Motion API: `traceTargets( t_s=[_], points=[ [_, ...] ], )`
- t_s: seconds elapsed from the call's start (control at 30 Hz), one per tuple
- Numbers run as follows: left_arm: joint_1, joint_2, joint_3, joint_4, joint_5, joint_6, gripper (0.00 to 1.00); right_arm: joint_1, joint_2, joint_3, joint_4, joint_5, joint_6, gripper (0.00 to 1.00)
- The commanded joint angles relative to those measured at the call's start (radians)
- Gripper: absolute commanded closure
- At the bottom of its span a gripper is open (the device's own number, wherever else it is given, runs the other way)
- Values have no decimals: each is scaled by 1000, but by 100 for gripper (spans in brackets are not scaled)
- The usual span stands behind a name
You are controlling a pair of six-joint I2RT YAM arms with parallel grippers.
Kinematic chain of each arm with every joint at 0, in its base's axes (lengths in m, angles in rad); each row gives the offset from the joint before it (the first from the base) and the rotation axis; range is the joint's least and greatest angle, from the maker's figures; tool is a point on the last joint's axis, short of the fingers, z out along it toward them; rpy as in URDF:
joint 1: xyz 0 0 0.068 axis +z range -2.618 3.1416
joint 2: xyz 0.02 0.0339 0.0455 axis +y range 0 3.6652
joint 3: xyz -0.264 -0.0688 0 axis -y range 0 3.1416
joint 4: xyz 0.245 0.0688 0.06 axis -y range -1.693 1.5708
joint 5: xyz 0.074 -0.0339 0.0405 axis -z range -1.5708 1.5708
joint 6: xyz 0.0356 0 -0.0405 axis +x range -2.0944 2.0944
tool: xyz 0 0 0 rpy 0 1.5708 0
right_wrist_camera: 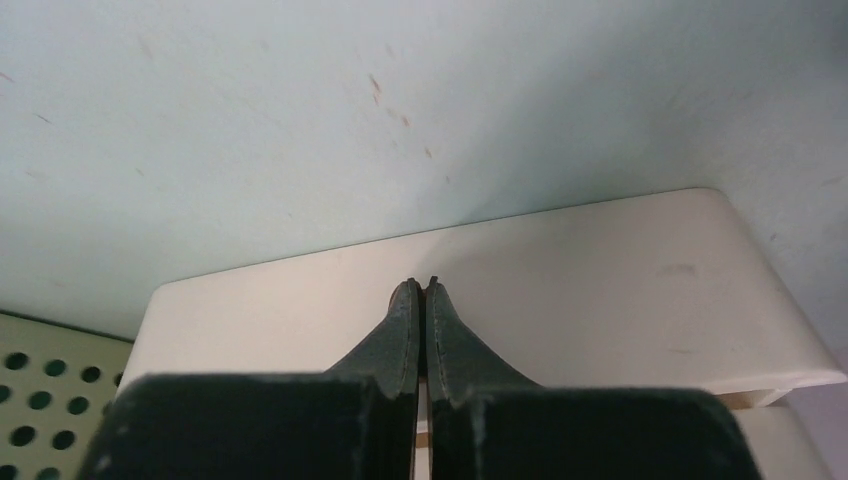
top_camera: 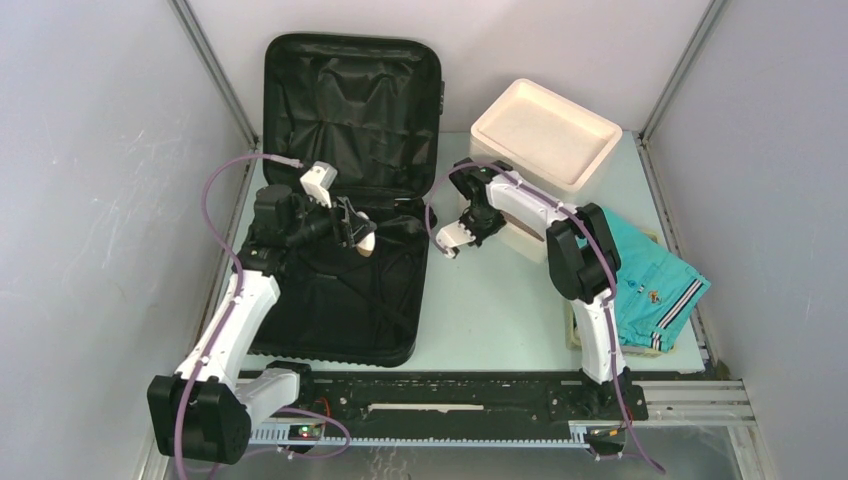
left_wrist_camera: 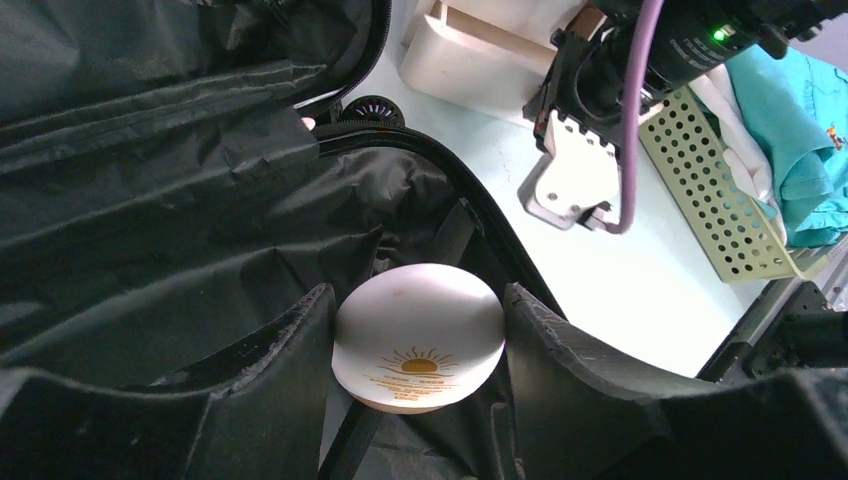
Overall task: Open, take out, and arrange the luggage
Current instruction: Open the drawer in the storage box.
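The luggage (top_camera: pixel 340 290) is a black hard-shell suitcase lying open at the left, its lid (top_camera: pixel 350 100) standing against the back wall. Rumpled black lining (left_wrist_camera: pixel 150 200) fills much of the left wrist view. My left gripper (top_camera: pixel 352 230) hovers over the open suitcase near the hinge, shut on a white round object (left_wrist_camera: pixel 418 335) with a gold sun print; both fingers press its sides. My right gripper (right_wrist_camera: pixel 421 285) is shut, with its tips against the white box (right_wrist_camera: pixel 560 290). In the top view my right gripper (top_camera: pixel 495 222) is at the box's front face.
A wide white tray-like top (top_camera: pixel 545 135) crowns the white box at the back right. A pale perforated basket (left_wrist_camera: pixel 715 200) holding teal clothing (top_camera: pixel 650 280) stands at the right edge. Bare table (top_camera: pixel 490 310) lies between suitcase and basket.
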Motion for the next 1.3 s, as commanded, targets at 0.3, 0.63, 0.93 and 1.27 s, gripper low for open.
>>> traceTargets(
  t_s=[0.3, 0.63, 0.93, 1.27],
  points=[
    [3, 15, 35, 57, 58, 7, 70, 99, -162, 1, -124, -262, 217, 68],
    [-7, 91, 74, 202, 126, -186, 70, -6, -285, 105, -302, -498, 266, 37],
    [-33, 201, 128, 363, 110, -358, 70, -124, -399, 194, -431, -884, 356, 37],
    [-178, 393, 184, 733, -11, -743, 71, -265, -476, 282, -440, -1145, 449, 36]
  ],
)
